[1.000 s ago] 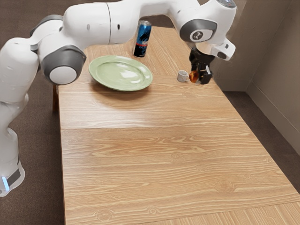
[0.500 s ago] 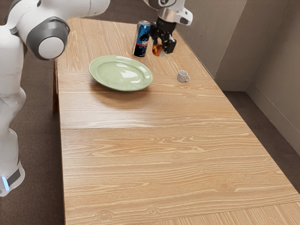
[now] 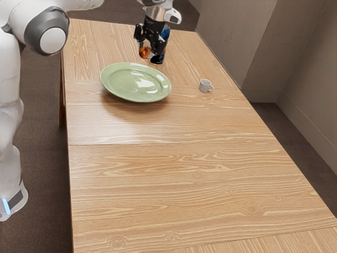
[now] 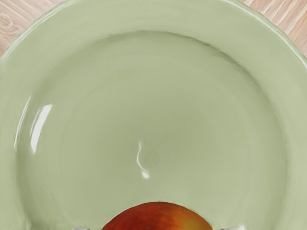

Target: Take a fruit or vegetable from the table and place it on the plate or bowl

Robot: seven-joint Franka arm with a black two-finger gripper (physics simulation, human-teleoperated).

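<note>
Gripper (image 3: 147, 51) clamps round reddish fruit (image 3: 144, 52) above glossy green plate (image 3: 135, 81).

- This is a plain indoor room, furnished like a home dining corner.
- 1 long wooden table (image 3: 174, 174) of light, oak-grained planks takes up most of the floor.
- Brown carpet (image 3: 37, 158) lies along both of its long sides.
- Bare beige walls (image 3: 247, 37) meet in a corner at the exterior view's right, with a pale baseboard (image 3: 310, 134) along the floor.
- Household tableware stands at the far end: 1 green plate (image 3: 126, 87), 1 small white mug (image 3: 205, 85) and 1 blue drink can (image 3: 157, 60).
- 1 white robot arm (image 3: 45, 29) at the exterior view's left adds a test-room touch.
</note>
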